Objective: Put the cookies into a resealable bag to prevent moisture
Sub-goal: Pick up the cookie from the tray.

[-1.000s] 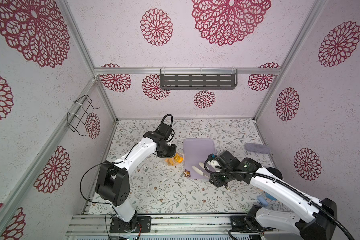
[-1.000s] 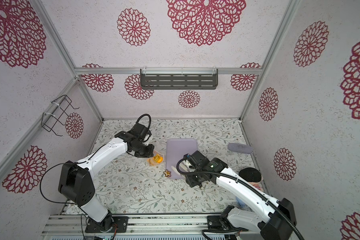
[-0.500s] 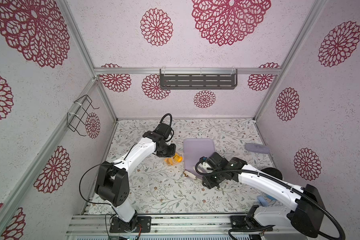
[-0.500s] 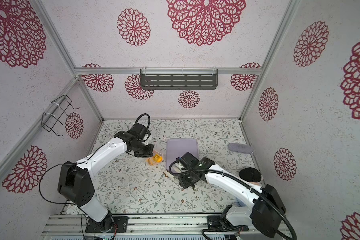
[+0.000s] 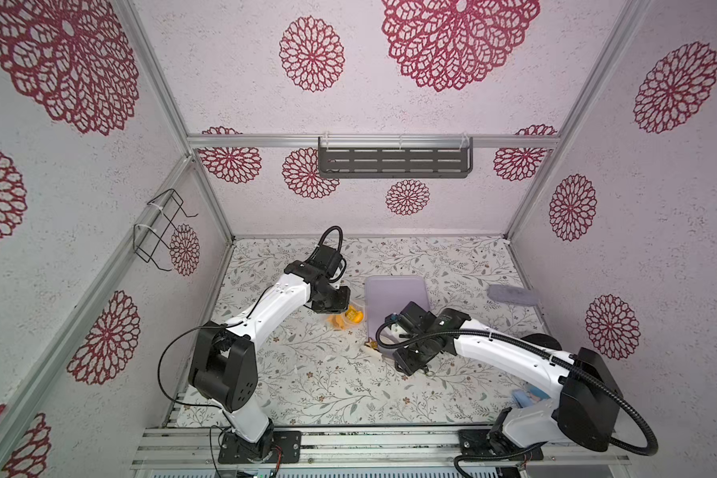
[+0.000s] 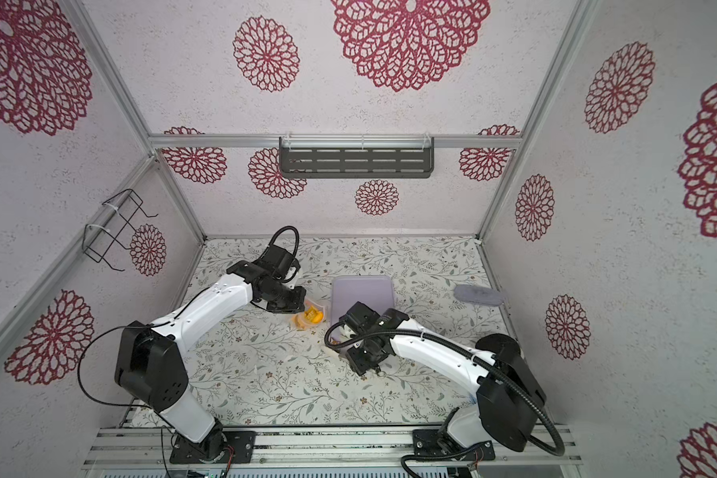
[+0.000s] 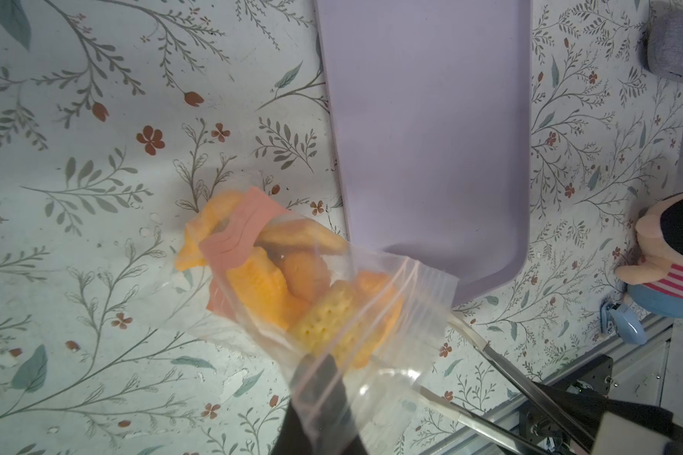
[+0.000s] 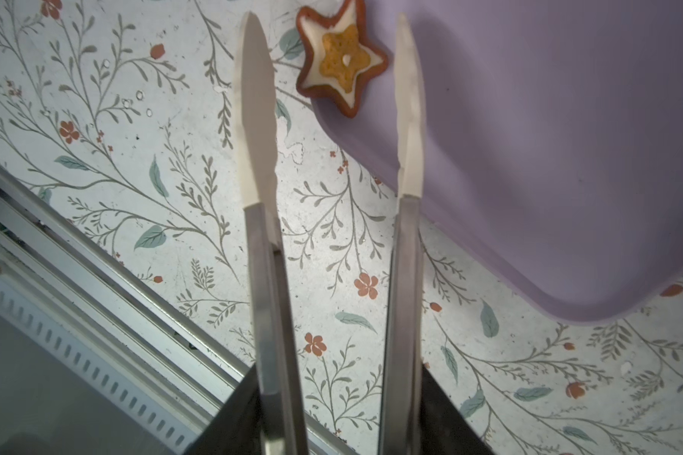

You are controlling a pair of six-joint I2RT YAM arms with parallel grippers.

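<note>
We see the left pincer (image 7: pixel 324 378) clamped on the open rim of the resealable bag (image 7: pixel 391 307). The bag slants down toward the floral worktop (image 7: pixel 95 275), just beside the lavender tray (image 7: pixel 430 138), with orange-yellow cookies (image 7: pixel 292 283) heaped inside it. The right pincer (image 8: pixel 334 425) grips a pair of metal tongs (image 8: pixel 269 275), their white tips spread apart. Between those tips lies a brown star cookie (image 8: pixel 342 59), straddling the tray's corner rim, a gap showing on either side.
</note>
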